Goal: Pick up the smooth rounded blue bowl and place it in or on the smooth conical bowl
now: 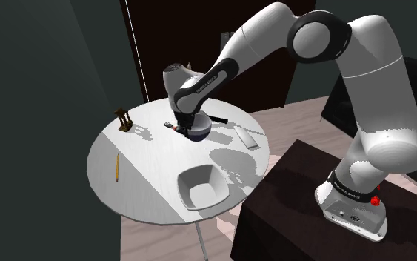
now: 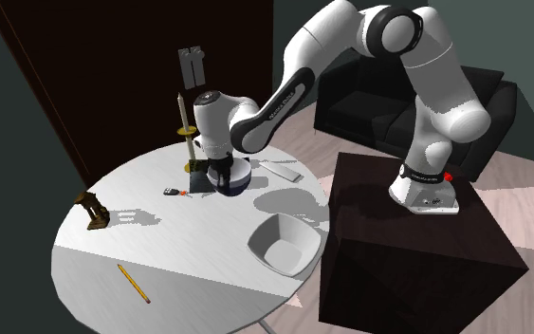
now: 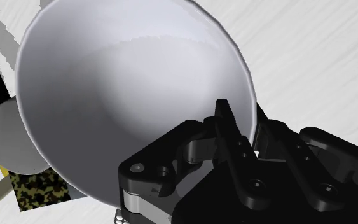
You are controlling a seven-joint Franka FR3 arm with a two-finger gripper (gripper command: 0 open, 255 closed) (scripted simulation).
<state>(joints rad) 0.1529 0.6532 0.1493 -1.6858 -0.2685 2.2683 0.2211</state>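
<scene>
Shoulder view is showing my arm reaching over the round white table, with my gripper pointing down at the blue bowl, which is sitting toward the table's far edge. In the wrist view I am straddling the bowl's rim: one finger is lying inside against the white inner wall and the other is pressing on the outside. Together they are clamping the rim between them. The bowl is dark blue outside and white inside. I cannot tell whether its base is touching the tabletop.

The white conical bowl is standing with its mouth up near the table edge closest to my dark stand, well apart from the blue bowl. A flat white bar is lying near the blue bowl, toward the edge at the shoulder view's right. A small black and red object is lying just beside the bowl on the other side. A yellow pencil is lying near the edge at the shoulder view's left, and a small brown figure is standing at the far left edge. In the second exterior view a candle is rising behind my wrist.
</scene>
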